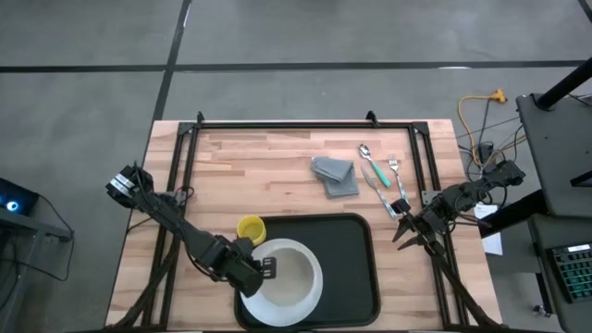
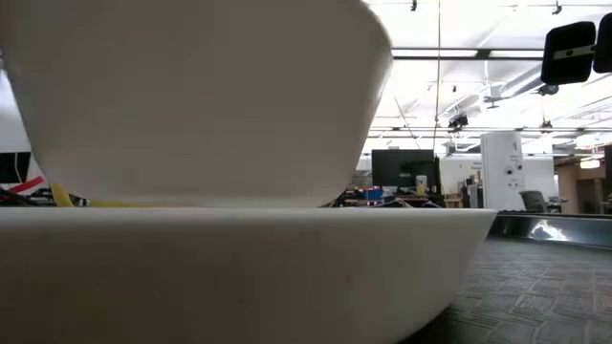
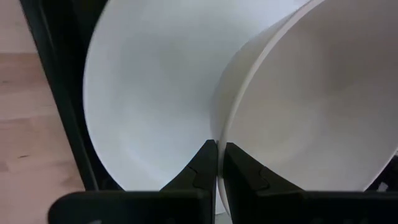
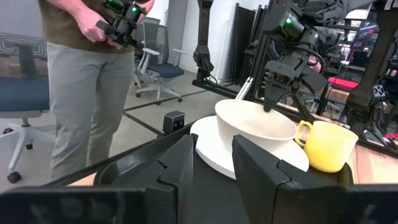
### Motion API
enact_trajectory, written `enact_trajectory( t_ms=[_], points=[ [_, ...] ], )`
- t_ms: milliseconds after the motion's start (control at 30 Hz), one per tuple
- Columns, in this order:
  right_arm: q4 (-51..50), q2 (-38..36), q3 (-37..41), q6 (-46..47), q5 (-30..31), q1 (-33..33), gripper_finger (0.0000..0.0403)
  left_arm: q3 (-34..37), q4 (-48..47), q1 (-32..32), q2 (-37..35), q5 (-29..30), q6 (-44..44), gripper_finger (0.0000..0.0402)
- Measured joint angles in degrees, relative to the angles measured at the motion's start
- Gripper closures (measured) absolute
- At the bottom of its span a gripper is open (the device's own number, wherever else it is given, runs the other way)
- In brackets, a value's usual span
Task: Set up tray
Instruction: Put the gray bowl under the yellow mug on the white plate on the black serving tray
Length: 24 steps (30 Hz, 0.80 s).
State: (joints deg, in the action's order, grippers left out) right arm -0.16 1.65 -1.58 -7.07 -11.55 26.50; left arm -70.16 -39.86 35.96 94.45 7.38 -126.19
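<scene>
Bowl (image 2: pixel 191 100), white, smooth, filling the low view and hiding the left tool there. Left tool (image 3: pixel 216 163) pinched on the bowl's thin rim, above a round white plate (image 1: pixel 262 298). Black rimmed tray (image 1: pixel 356 268) on the wooden tabletop (image 1: pixel 268 176). Right tool (image 1: pixel 403 231) beside the tray, part open, empty. Yellow mug (image 4: pixel 326 146) beyond.

The tray (image 1: pixel 356 268) lies at the desk's (image 1: pixel 268 162) six o'clock edge. A plate (image 1: pixel 310 294) sits in the tray's nine o'clock half, a bowl (image 1: pixel 289 268) on it. A mug (image 1: pixel 251 228) stands in the tray's ten o'clock corner. Cloth (image 1: pixel 337 175), spoon (image 1: pixel 368 160) and fork (image 1: pixel 396 174) lie at one o'clock.
</scene>
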Motion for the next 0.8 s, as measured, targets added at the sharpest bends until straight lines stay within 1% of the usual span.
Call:
enact_trajectory(
  t_ms=[267,800],
  points=[
    [0.0,0.0,0.0,0.0,0.0,0.0,0.0303,1.6,2.4,0.8,0.1,0.0,0.0,0.0400],
    [0.0,0.0,0.0,0.0,0.0,0.0,0.0303,3.1,2.0,1.5,0.1,0.0,-1.0,0.0394]
  ],
)
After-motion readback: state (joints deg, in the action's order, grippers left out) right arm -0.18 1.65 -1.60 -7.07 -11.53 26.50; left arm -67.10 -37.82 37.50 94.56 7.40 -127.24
